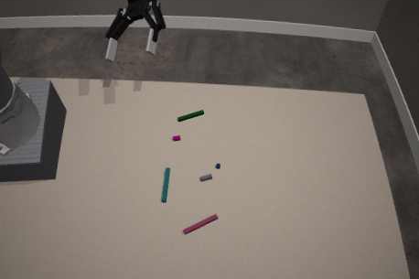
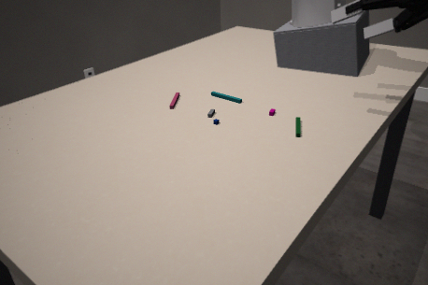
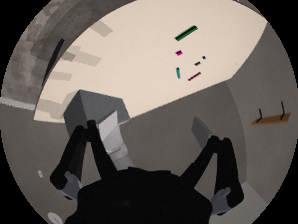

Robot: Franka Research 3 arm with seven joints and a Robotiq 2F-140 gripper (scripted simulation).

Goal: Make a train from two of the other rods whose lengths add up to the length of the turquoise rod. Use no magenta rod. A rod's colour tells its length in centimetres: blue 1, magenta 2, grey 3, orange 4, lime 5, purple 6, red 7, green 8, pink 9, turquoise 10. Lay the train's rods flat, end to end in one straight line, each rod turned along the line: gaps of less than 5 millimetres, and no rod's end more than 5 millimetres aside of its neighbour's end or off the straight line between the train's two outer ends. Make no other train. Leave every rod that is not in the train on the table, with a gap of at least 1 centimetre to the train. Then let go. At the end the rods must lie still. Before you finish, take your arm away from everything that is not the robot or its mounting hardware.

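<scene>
Six rods lie flat and apart on the beige table. The turquoise rod (image 1: 165,185) (image 2: 226,97) lies near the middle. The pink rod (image 1: 200,223) (image 2: 174,100) lies nearer the front. The small blue rod (image 1: 218,166) (image 2: 216,121) sits next to the grey rod (image 1: 206,177) (image 2: 211,113). The green rod (image 1: 190,115) (image 2: 297,127) and the magenta rod (image 1: 177,138) (image 2: 272,112) lie farther back. My gripper (image 1: 130,49) (image 2: 362,21) is open and empty, high above the table's far edge, well away from all rods. In the wrist view the rods (image 3: 188,56) show small and far off.
The robot's grey base block (image 1: 27,129) (image 2: 322,43) stands at the table's left back corner. A white skirting (image 1: 274,26) runs along the floor beyond the table. The table edge (image 2: 355,169) drops off near the green rod.
</scene>
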